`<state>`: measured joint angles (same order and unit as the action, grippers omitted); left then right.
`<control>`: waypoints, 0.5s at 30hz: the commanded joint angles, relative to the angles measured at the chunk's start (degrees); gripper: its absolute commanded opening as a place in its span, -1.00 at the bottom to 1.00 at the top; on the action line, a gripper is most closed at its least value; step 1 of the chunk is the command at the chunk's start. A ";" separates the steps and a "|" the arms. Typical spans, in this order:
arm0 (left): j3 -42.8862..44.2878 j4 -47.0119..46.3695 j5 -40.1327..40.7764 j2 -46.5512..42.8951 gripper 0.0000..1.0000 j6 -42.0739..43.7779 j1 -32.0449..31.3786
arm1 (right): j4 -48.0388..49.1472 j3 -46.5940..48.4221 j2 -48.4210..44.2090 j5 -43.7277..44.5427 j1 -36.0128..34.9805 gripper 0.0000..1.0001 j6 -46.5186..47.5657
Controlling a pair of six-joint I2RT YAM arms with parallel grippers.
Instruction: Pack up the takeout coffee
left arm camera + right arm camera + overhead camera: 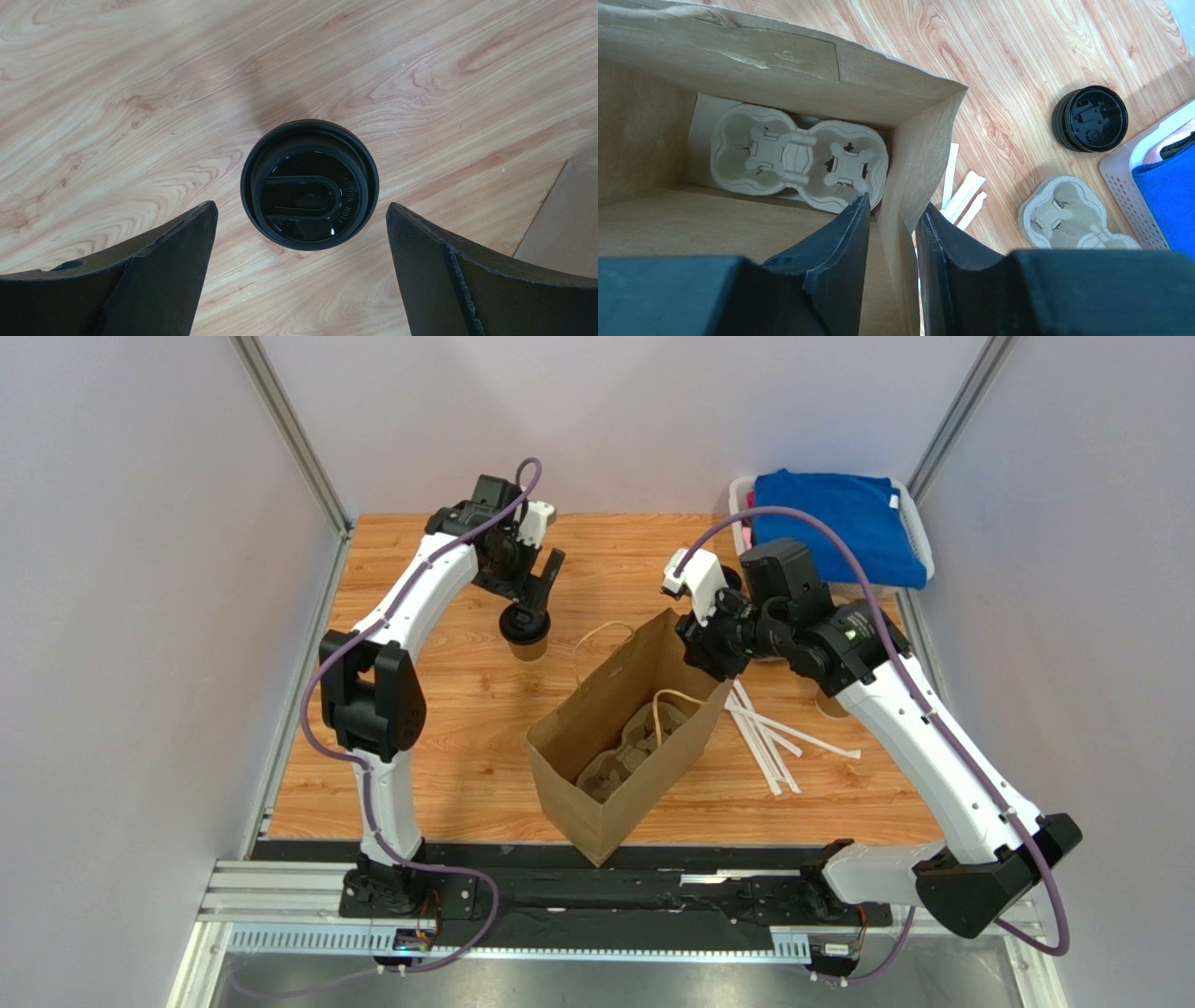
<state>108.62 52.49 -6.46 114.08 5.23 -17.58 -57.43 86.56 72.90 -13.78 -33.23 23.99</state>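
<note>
The takeout coffee (526, 630), a small paper cup with a round black lid, stands upright on the wooden table left of the bag. In the left wrist view its lid (309, 184) lies between and just ahead of my fingers. My left gripper (530, 597) (300, 206) is open directly above it, jaws wide on either side and not touching. My right gripper (706, 647) (892, 203) is opening around the top edge of the side wall of the brown paper bag (582, 791) (773, 49). The bag stands open, with a pulp cup carrier (801, 161) on its bottom.
A loose black lid (1090, 117) and a second pulp carrier (1074, 217) lie right of the bag. White paper-wrapped straws (765, 735) (962, 196) lie beside it. A white basket (915, 515) with a blue cloth (842, 518) stands at the back right.
</note>
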 commanded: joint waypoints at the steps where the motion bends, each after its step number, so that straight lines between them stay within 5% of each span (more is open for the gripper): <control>1: 1.95 2.00 1.01 0.97 0.98 -1.19 0.18 | -0.49 0.53 -0.66 -0.28 0.45 -0.29 0.53; 15: 0.63 2.09 1.01 2.90 0.98 -2.68 0.53 | -0.84 3.08 0.83 -0.02 1.68 0.32 1.24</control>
<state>108.66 54.61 -5.39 116.03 3.81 -17.52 -58.19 86.78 73.21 -13.93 -31.92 24.25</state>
